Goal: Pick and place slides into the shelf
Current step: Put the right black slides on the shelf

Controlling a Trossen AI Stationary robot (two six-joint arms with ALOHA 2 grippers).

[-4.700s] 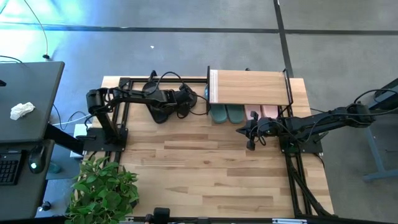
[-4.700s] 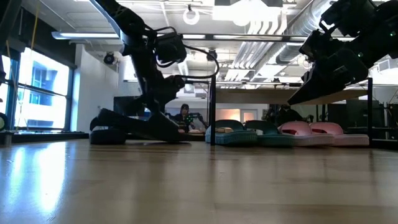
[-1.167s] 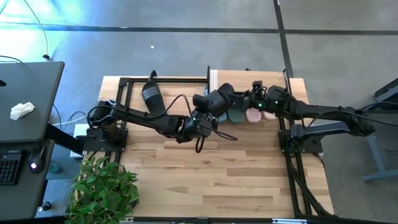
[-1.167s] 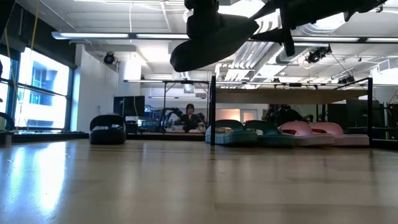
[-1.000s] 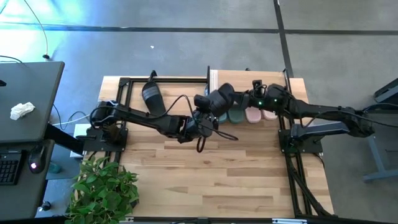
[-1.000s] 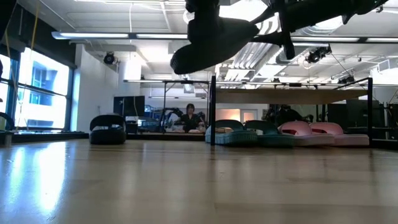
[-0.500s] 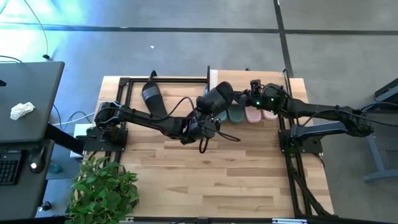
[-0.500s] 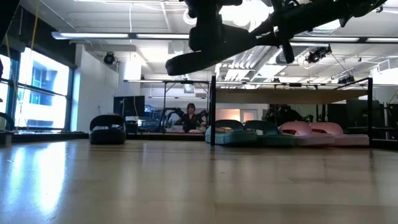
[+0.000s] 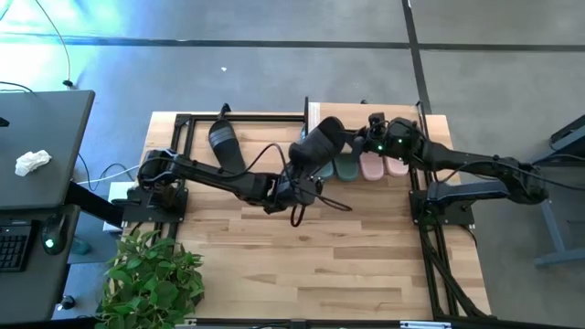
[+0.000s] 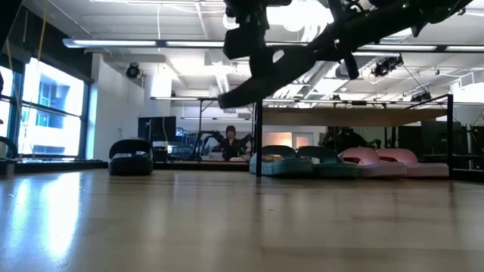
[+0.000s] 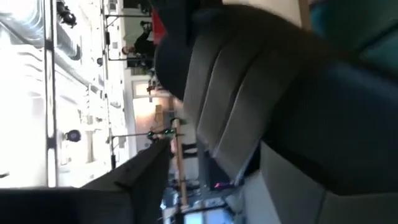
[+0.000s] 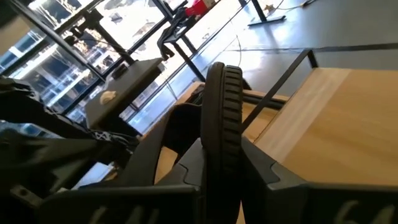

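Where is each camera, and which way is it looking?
High view: above the table, looking straight down; both arms show, the left gripper and the right gripper at the black slide.
Low view: at table-top height, looking level across; the arms enter from above.
Left wrist view: on the left arm, close against the slide.
Right wrist view: on the right arm; its fingers flank the slide's edge.
Shared: all four show the black slide.
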